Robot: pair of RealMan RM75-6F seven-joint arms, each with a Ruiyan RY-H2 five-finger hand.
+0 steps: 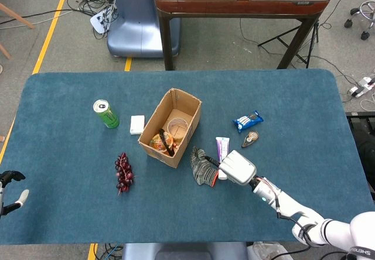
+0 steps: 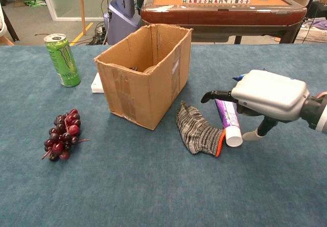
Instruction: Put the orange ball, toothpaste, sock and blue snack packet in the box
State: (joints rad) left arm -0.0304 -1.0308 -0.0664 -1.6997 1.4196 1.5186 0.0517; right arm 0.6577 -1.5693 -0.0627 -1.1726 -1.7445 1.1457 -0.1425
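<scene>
Purple toothpaste (image 2: 228, 120) lies on the tabletop (image 1: 70, 201) just right of the sock (image 2: 197, 130), cap toward the robot. Right hand (image 2: 263, 96) hovers over it, fingers apart, holding nothing. Left hand (image 1: 10, 185) idle at the tabletop's edge, grip unclear. Suggest lowering, pinching mid-tube across its width, then lifting to the box (image 2: 145, 73). Tube print unreadable; green can (image 2: 62, 59) shows a claw logo.

The right hand (image 2: 265, 95) hovers over the toothpaste (image 2: 229, 121), beside the sock (image 2: 198, 131) and box (image 2: 144, 73).
</scene>
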